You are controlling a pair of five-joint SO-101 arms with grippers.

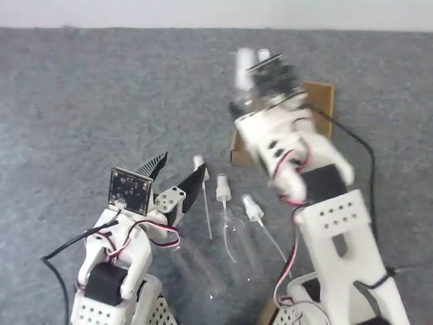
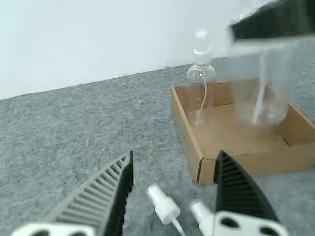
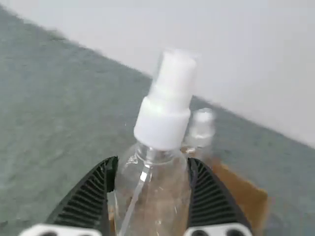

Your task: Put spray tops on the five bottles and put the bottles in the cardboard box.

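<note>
grey carpet (image 1: 81, 101) covers the whole work surface, and a plain white wall (image 2: 88, 39) rises at its far edge.

three loose tops (image 1: 223, 189) with thin tubes lie on the carpet between the arms, just in front of the box. a clear lying bottle (image 1: 235, 237) rests by the middle one; whether the two are joined cannot be told. the left gripper (image 1: 183, 166) hangs well above the carpet beside these tops, its jaws spread wide with nothing between them. from the left wrist two of the tops show under the jaws.

the right arm stretches out over the box and hides most of it from above. the right gripper (image 3: 151, 164) is clamped on the body of a held bottle (image 3: 152, 196), upright, with a white top (image 3: 167, 108) already on its neck.

the box (image 2: 197, 142) sits open on the carpet. inside, at its far side, a standing bottle (image 2: 201, 73) with a top on is upright. the held bottle hangs over the box interior, near the standing one; whether it touches the box floor cannot be told.
</note>
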